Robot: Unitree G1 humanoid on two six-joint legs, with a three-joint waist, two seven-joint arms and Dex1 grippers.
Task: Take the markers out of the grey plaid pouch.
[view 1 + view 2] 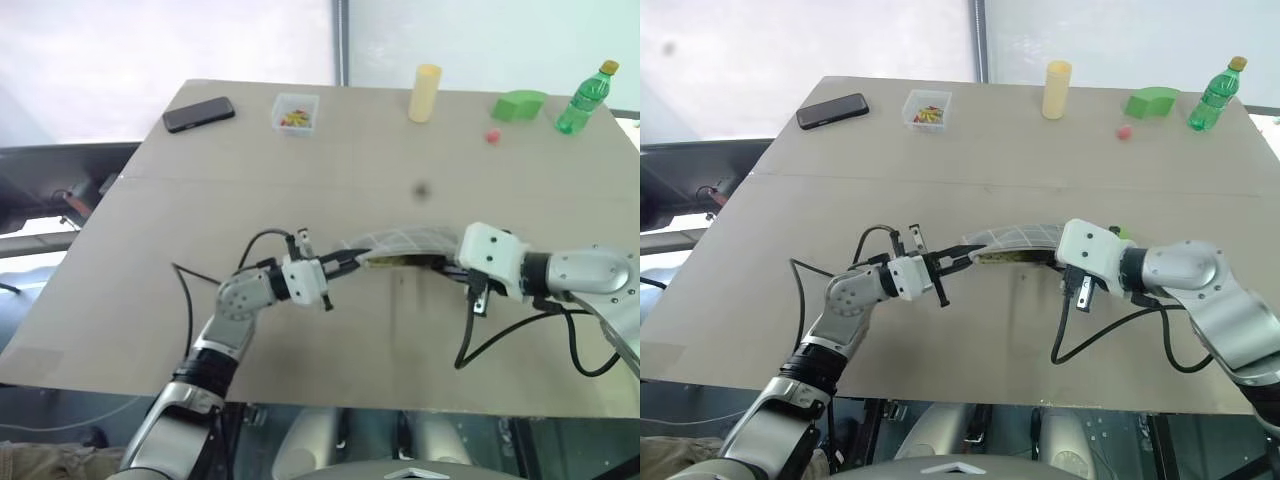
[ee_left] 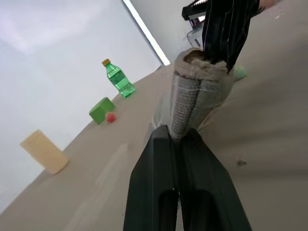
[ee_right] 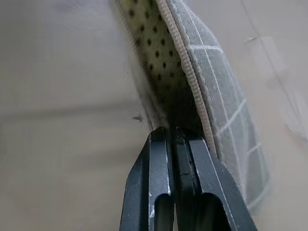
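Left gripper (image 1: pixel 345 265): you see it clamped on the pouch's (image 1: pixel 400 243) left end | right gripper (image 3: pixel 175 139): clamped on its right end | pouch: arched between them above table (image 1: pixel 150 260) centre.

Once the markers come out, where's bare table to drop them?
Free: the broad strip between the pouch and the far row, and the near edge under the arms. Crowded: the far edge, with phone, tray, cylinder, block, bottle.
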